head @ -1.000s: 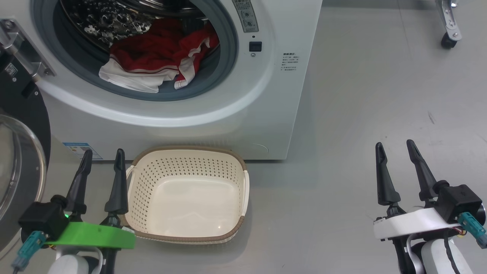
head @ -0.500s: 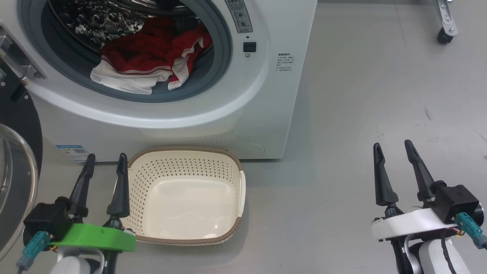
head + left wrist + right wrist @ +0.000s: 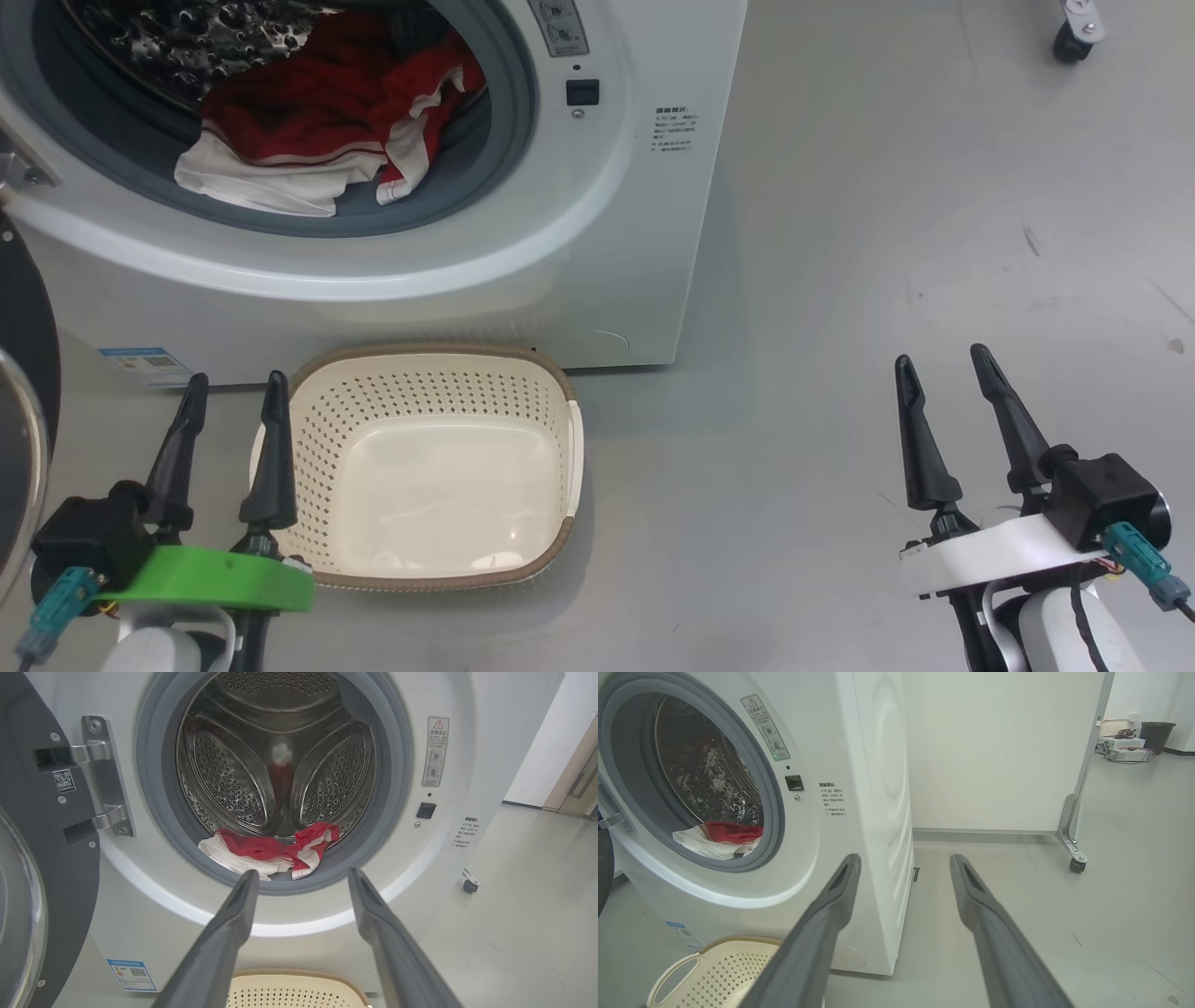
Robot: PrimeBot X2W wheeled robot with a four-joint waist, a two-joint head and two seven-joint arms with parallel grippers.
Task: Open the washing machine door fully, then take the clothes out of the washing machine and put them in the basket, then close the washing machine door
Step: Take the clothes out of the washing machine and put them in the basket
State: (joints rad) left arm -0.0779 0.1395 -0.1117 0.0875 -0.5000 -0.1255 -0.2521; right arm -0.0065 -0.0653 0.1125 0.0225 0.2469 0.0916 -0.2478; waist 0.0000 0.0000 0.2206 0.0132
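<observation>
The white washing machine (image 3: 616, 224) stands ahead with its door (image 3: 42, 896) swung wide to the left, black rim and glass bowl showing. Red clothes with white trim (image 3: 308, 140) lie at the drum's front lip, also seen from the left wrist as clothes (image 3: 266, 851) and from the right wrist as clothes (image 3: 721, 837). The cream basket (image 3: 308, 425) sits on the floor just before the machine, nothing inside. My left gripper (image 3: 233, 387) hangs open at the basket's left rim. My right gripper (image 3: 938, 364) is open over bare floor, far right of the machine.
Grey floor (image 3: 887, 233) stretches right of the machine. A caster wheel (image 3: 1069, 42) of a partition frame stands at the far right. A white wall (image 3: 994, 751) runs behind the machine. A blue sticker (image 3: 140, 362) sits low on the machine's front.
The head camera has turned right and slightly down, so the machine, basket and door slid left in the picture. Both grippers have moved a little, open and empty.
</observation>
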